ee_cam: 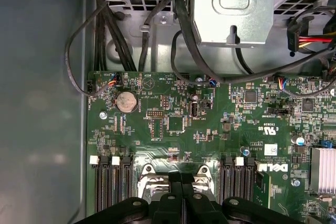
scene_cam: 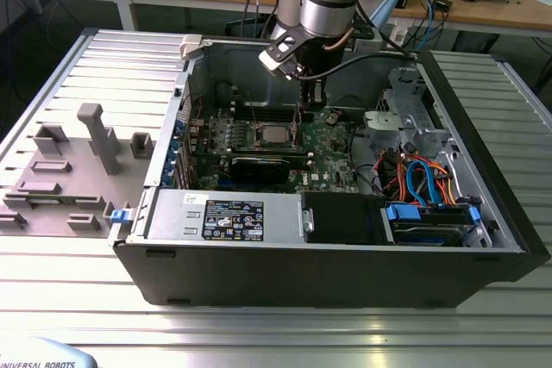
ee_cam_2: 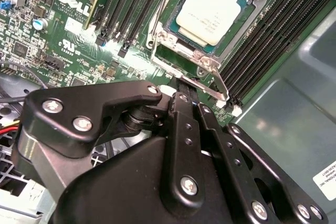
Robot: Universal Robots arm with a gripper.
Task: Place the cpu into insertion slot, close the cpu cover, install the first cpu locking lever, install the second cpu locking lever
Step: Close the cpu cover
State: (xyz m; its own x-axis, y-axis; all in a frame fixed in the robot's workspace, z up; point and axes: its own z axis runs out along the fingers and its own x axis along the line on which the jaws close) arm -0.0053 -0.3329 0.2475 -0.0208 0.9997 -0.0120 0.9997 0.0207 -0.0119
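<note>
Exterior view looks into an open computer case (scene_cam: 483, 239) walling in the green circuit board (scene_cam: 332, 140), where, in the second wrist view, black memory slots (ee_cam_2: 273, 40) flank the clenched gripper (ee_cam_2: 184, 82) at the cpu cover's (ee_cam_2: 207, 62) edge, the cpu (ee_cam_2: 212, 9) lying in the insertion slot (ee_cam_2: 179, 38).

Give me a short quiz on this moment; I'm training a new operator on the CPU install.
1. True or false: the cpu lies in the insertion slot.
2. Relative to the cpu cover, the tip of the gripper is: A) down at its edge, B) high above it, C) far off to one side.
3. Is the gripper open or shut?
Key: 1 true; 2 A; 3 shut.
</note>
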